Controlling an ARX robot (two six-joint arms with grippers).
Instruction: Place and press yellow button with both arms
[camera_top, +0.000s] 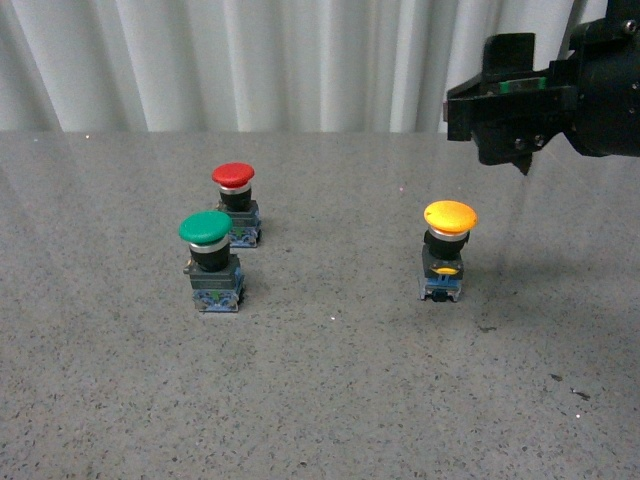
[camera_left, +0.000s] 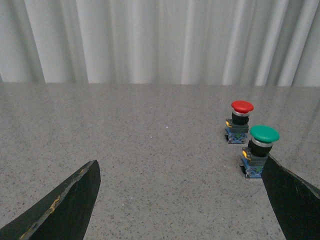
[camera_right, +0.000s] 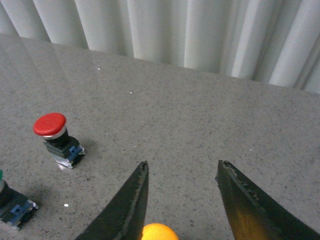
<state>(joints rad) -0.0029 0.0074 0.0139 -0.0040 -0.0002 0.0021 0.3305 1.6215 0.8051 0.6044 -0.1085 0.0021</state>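
Note:
The yellow button (camera_top: 448, 250) stands upright on the grey speckled table, right of centre, with its yellow cap on top and a blue-grey block below. My right gripper (camera_top: 505, 125) hangs open in the air above and to the right of it, holding nothing. In the right wrist view, only the cap of the yellow button (camera_right: 159, 232) shows at the frame's edge, close to one finger (camera_right: 131, 202) of the right gripper (camera_right: 182, 167). My left gripper (camera_left: 180, 167) is open over bare table, with nothing between its black fingers (camera_left: 70, 200). The left arm is out of the front view.
A green-capped button (camera_top: 212, 262) and a red-capped button (camera_top: 235, 203) stand upright left of centre, close together. The green-capped button (camera_left: 259, 150) sits right by the left gripper's far finger, with the red-capped button (camera_left: 239, 121) behind it. A white curtain (camera_top: 250, 60) hangs behind the table.

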